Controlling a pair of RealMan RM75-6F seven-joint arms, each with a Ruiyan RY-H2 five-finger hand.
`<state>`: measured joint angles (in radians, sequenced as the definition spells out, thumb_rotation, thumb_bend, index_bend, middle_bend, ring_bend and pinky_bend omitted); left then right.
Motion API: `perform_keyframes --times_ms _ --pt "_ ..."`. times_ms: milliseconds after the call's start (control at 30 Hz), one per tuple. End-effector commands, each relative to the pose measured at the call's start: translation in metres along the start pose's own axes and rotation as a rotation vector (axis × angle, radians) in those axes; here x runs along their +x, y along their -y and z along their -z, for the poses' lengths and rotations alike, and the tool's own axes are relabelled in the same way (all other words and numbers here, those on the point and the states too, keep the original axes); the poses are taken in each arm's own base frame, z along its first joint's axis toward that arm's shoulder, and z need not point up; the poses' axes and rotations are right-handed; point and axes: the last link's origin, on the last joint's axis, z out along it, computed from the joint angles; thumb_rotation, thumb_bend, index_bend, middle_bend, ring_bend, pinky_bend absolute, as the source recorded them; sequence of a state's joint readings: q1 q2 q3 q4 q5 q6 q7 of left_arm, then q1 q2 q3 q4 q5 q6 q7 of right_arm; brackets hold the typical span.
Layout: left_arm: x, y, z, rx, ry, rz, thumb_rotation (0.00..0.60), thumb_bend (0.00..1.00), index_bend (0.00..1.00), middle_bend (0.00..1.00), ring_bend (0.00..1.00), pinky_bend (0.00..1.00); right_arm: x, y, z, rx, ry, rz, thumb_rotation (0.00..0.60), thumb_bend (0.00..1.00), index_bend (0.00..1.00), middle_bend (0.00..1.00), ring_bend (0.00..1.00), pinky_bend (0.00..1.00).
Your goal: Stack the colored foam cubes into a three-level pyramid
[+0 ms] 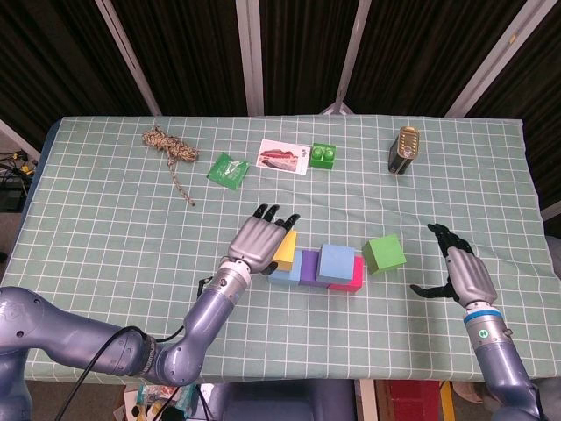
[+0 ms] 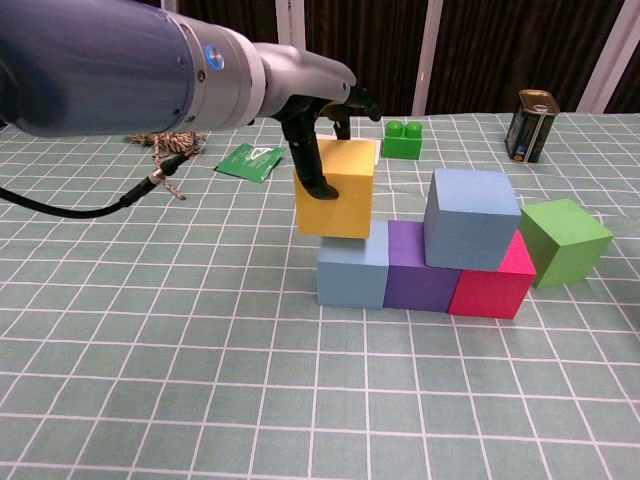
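Right now my left hand (image 2: 318, 125) grips the yellow foam cube (image 2: 337, 188), thumb on its near face and fingers on its far face. The chest view shows the cube tilted, its lower edge at the top of the light-blue foam cube (image 2: 352, 262) that ends the base row on the left; whether they touch I cannot tell. Beside that sit the purple foam cube (image 2: 417, 267) and the pink foam cube (image 2: 492, 280), with a second light-blue foam cube (image 2: 471, 217) stacked on them. The green foam cube (image 2: 563, 240) rests just right of the row. Only the head view shows my right hand (image 1: 462, 274), fingers apart and empty, hovering right of the green cube.
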<state>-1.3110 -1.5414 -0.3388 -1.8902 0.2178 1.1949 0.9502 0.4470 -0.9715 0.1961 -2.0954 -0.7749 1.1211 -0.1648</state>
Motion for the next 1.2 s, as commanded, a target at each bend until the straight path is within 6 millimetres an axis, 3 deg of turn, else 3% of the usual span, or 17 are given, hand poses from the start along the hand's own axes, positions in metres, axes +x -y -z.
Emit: perform_keyframes --times_ms 33,1200 --pt "0.001 -0.005 -0.001 0.003 0.005 0.001 0.6 0.43 0.01 0.29 0.0 0.0 0.0 0.0 0.0 0.0 0.004 -0.006 0.6 0.17 0.0 0.0 0.0 0.0" --pt "-0.008 -0.042 -0.014 0.0 0.031 -0.023 0.6 0.43 0.01 0.29 0.0 0.0 0.004 0.002 0.002 0.013 0.024 -0.055 0.6 0.17 0.0 0.0 0.0 0.0"
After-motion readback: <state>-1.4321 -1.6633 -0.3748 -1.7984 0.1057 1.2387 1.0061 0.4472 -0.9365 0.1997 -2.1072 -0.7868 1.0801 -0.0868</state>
